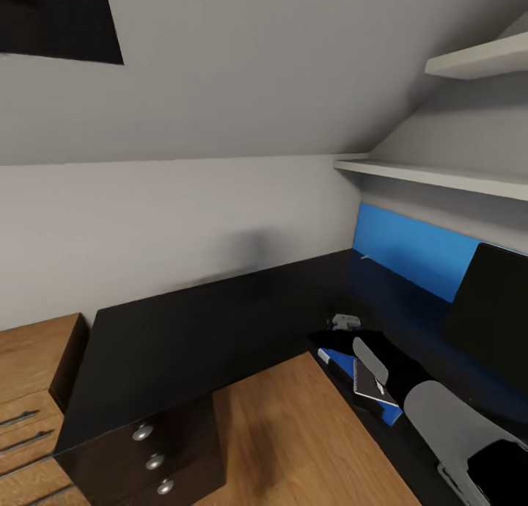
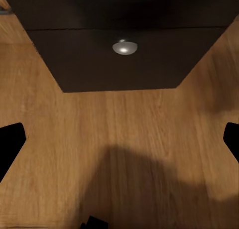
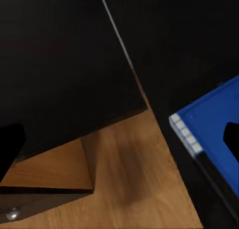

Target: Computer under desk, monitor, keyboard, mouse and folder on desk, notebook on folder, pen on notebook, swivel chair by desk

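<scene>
At the lower right of my head view, my right arm (image 1: pixel 462 433) reaches over the desk (image 1: pixel 191 330). Just beyond it the blue folder (image 1: pixel 339 359) lies on the black top with a dark notebook (image 1: pixel 370 383) on it. Whether my right gripper (image 3: pixel 119 139) is apart or together I cannot tell; its wrist view shows the folder's corner at the right edge. My left gripper (image 2: pixel 119 139) hangs with fingers spread over the wooden floor (image 2: pixel 119 139), before a black drawer with a silver knob (image 2: pixel 124 47). Farther right, the monitor (image 1: pixel 488 312) stands against the blue back panel (image 1: pixel 411 249).
</scene>
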Robot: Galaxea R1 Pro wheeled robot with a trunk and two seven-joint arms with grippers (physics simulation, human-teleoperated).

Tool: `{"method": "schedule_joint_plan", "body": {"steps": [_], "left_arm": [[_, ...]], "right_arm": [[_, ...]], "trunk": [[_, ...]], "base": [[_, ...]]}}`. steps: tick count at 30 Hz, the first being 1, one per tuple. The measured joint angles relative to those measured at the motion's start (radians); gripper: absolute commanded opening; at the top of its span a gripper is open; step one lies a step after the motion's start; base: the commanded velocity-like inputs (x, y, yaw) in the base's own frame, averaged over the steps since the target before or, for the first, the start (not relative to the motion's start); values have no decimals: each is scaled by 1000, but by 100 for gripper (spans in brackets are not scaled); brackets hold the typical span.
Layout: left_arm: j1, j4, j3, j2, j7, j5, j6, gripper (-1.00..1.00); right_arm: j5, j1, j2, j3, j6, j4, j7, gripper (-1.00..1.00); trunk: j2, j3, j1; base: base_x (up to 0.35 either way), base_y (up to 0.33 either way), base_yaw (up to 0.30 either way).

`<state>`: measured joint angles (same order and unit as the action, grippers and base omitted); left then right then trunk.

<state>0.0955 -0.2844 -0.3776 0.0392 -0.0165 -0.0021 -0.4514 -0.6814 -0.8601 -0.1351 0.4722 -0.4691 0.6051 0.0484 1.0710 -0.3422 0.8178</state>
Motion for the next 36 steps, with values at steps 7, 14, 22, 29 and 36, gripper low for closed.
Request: {"method": "schedule_joint_plan", "body": {"steps": [7,14,22,29,36], "left_arm": [[0,1,1,0,0,-1,0,100],[1,2,0,0,0,-1,0,100],[1,2,-3,-1,1,1,0,100],[1,1,-4,-1,2,2,0,100],[1,0,-4,-1,4,2,-7,100]], "right_arm": [[10,30,55,1,85,-3,-77,100],[17,61,102,0,178,-65,-132,100],[40,69,149,12,296,-197,-139,100],[146,75,227,16,519,-411,-142,100],[362,135,298,16,752,-592,-144,100]], "trunk": [[0,0,0],[0,0,1],[0,0,0],[0,0,0],[0,0,0]], "base": [[-13,0,279],[-237,0,104],[-284,0,10],[-70,0,1],[-9,0,0]]}}
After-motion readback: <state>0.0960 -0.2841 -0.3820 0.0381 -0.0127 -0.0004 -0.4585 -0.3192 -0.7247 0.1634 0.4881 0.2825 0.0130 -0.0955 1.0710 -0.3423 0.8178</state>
